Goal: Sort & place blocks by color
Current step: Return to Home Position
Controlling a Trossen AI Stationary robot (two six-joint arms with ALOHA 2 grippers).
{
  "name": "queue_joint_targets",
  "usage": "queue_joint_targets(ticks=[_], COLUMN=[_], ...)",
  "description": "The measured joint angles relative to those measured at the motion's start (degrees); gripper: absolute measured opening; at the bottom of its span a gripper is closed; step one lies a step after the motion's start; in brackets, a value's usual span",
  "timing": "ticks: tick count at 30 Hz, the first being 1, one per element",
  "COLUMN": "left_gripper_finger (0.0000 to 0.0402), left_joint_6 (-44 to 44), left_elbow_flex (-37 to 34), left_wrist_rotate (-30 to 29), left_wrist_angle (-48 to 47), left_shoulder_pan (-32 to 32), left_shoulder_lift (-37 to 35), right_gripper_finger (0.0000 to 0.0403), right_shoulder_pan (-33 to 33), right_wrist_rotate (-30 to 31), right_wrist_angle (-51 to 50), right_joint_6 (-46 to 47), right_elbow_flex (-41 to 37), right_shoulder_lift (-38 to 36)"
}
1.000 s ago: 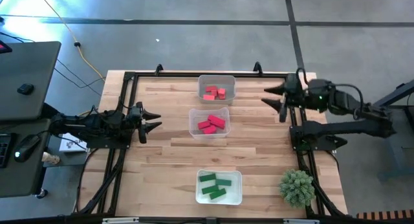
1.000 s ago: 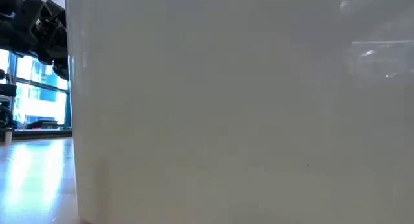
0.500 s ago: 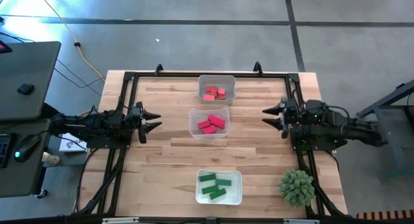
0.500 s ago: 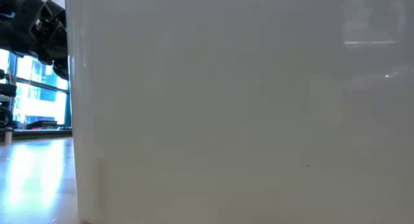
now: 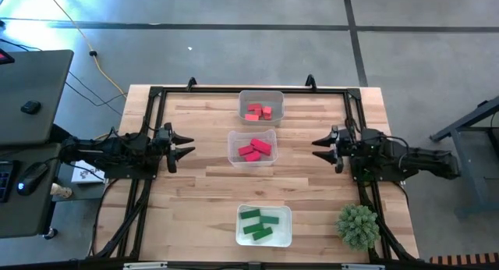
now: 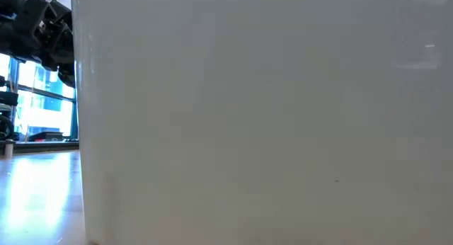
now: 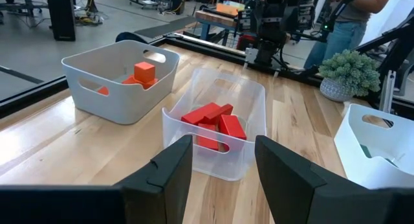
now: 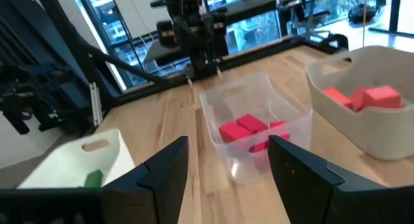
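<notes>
Right tool [image 5: 320, 143] near right edge of table [image 5: 195, 193]

No text, label, brand, number or sign can be read anywhere in these views.

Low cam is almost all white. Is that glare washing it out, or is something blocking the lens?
Low view: blocked, not glare. A plain white wall, apparently the white bin, stands right before the lens, leaving only a left strip where window light shines off the table. High view: evenly lit, and the green blocks in that bin show plainly.
</notes>
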Motion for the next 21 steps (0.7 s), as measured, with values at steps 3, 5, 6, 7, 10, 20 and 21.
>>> queue_joint_targets(ticks=[3, 5, 6, 7, 10, 20, 21], left_gripper_finger=[0.0156, 0.0156, 0.0156, 0.0156, 0.0156, 0.0156, 0.0156], left_joint_6=[0.0, 0.0, 0.0, 0.0, 0.0, 0.0, 0.0], left_elbow_flex=[0.0, 0.0, 0.0, 0.0, 0.0, 0.0, 0.0], left_wrist_rotate=[0.0, 0.0, 0.0, 0.0, 0.0, 0.0, 0.0], left_wrist_angle=[0.0, 0.0, 0.0, 0.0, 0.0, 0.0, 0.0], left_shoulder_pan=[0.0, 0.0, 0.0, 0.0, 0.0, 0.0, 0.0], left_shoulder_lift=[0.0, 0.0, 0.0, 0.0, 0.0, 0.0, 0.0], right_gripper_finger=[0.0202, 0.0202, 0.0202, 0.0202, 0.0202, 0.0202, 0.0202], right_shoulder_pan=[0.0, 0.0, 0.0, 0.0, 0.0, 0.0, 0.0], right_wrist_rotate=[0.3, 0.4, 0.5, 0.9, 3.7, 5.4, 5.4], right_wrist_angle=[1.1, 3.0, 3.6, 4.2, 4.4, 4.1, 4.1], right_joint_6=[0.0, -0.2, -0.5, -0.5, 1.7, 0.4, 0.4], right_elbow_flex=[-1.4, -2.0, -2.3, -2.5, -2.7, -2.8, -2.8], right_shoulder_lift=[-0.1, 0.1, 0.1, 0.2, 0.9, 1.4, 1.4])
